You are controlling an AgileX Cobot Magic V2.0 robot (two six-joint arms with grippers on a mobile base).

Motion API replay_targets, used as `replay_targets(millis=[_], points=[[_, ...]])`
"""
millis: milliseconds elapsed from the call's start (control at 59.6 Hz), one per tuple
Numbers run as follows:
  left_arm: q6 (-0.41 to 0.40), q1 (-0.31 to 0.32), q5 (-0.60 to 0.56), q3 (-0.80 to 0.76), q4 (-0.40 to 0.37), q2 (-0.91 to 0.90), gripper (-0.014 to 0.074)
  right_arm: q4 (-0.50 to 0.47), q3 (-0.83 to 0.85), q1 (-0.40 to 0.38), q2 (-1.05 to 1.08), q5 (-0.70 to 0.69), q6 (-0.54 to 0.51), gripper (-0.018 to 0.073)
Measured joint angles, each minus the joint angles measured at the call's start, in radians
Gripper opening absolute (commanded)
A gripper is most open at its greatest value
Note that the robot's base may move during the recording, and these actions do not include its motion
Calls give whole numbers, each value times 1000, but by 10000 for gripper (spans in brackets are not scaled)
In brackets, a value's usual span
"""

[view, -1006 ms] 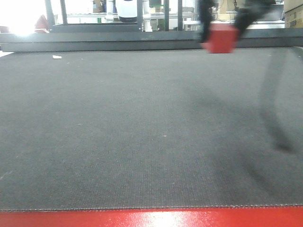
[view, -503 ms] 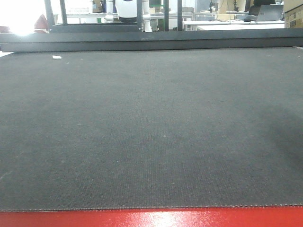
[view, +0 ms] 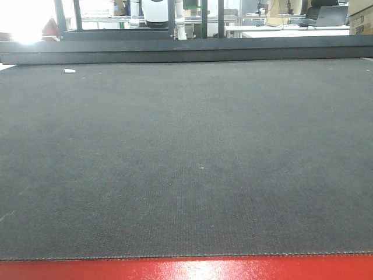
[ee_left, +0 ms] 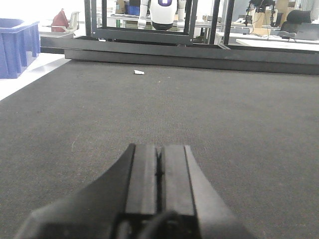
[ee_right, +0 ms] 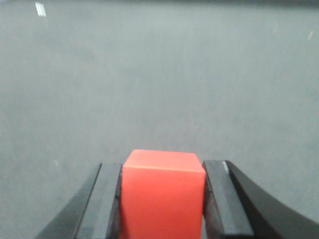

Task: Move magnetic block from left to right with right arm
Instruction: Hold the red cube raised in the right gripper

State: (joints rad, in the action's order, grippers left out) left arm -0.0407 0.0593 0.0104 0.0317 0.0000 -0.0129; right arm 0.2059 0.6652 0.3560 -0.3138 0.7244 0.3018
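The magnetic block (ee_right: 163, 194), a small red cube, sits between the two black fingers of my right gripper (ee_right: 163, 172), which is shut on it and holds it high above the dark mat (ee_right: 159, 74). Neither the block nor the right gripper shows in the front view. My left gripper (ee_left: 159, 152) is shut, its pads pressed together with nothing between them, well above the mat (ee_left: 224, 114).
A glossy red strip (view: 186, 269) runs along the mat's near edge. A small white scrap (view: 70, 70) lies at the far left of the mat, the same scrap (ee_left: 139, 72). A black metal frame (view: 186, 49) bounds the far side. A blue bin (ee_left: 17, 47) stands off to the left.
Two seconds ago the right gripper held the red block at the top right of the front view. It has since left that view, and its shadow on the mat is gone.
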Motion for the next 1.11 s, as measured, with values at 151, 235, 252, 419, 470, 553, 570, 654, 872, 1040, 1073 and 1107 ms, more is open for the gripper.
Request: replay_targets(millis=[151, 235, 252, 419, 470, 553, 570, 654, 872, 1040, 1073, 1107], points=[[0, 0, 0, 0, 0, 0, -116, 1, 0, 0, 105, 5, 0, 204], [0, 0, 0, 0, 0, 0, -116, 2, 0, 0, 142, 7, 0, 204], [0, 0, 0, 0, 0, 0, -116, 2, 0, 0, 148, 7, 0, 204], [0, 0, 0, 0, 0, 0, -116, 2, 0, 0, 160, 9, 0, 204], [0, 0, 0, 0, 0, 0, -116, 2, 0, 0, 160, 11, 0, 204], [0, 0, 0, 0, 0, 0, -116, 2, 0, 0, 160, 11, 0, 204], [0, 0, 0, 0, 0, 0, -116, 2, 0, 0, 160, 11, 0, 204], [0, 0, 0, 0, 0, 0, -116, 2, 0, 0, 160, 11, 0, 204], [0, 0, 0, 0, 0, 0, -116, 4, 0, 0, 160, 11, 0, 204], [0, 0, 0, 0, 0, 0, -116, 4, 0, 0, 160, 13, 0, 204], [0, 0, 0, 0, 0, 0, -116, 4, 0, 0, 160, 13, 0, 204], [0, 0, 0, 0, 0, 0, -116, 4, 0, 0, 160, 13, 0, 204]])
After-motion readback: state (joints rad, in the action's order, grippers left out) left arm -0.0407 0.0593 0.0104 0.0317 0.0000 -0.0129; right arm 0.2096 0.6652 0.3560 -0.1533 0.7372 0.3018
